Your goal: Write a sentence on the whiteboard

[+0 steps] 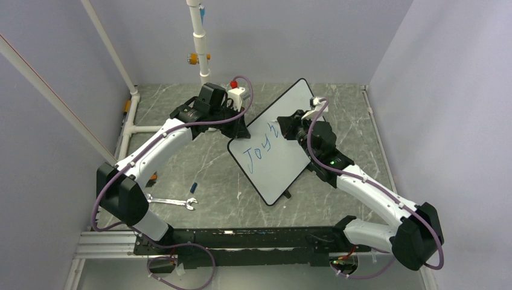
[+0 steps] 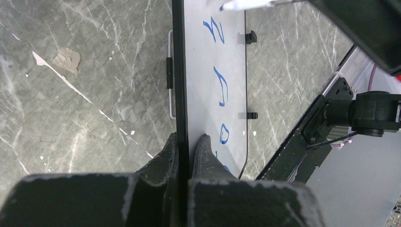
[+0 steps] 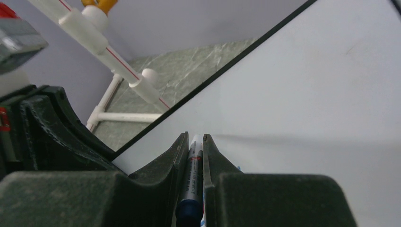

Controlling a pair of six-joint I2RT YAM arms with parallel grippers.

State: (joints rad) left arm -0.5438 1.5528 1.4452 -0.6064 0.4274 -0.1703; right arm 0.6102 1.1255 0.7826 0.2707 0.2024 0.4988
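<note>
The whiteboard (image 1: 284, 151) stands tilted in the middle of the table, with blue handwriting (image 1: 258, 148) reading "Joy" and the start of another letter. My left gripper (image 1: 236, 124) is shut on the board's upper left edge; in the left wrist view its jaws (image 2: 188, 142) pinch the black rim, with the board (image 2: 208, 104) and the blue letters (image 2: 221, 87) stretching away. My right gripper (image 1: 282, 128) is shut on a marker (image 3: 193, 175) with a grey barrel and blue end. The marker's tip points at the board's face (image 3: 302, 94).
A wrench (image 1: 171, 201) and a small blue cap (image 1: 194, 186) lie on the table at the front left. White pipe framing (image 1: 197, 36) stands at the back and along the left. The black base rail (image 1: 241, 238) runs along the near edge.
</note>
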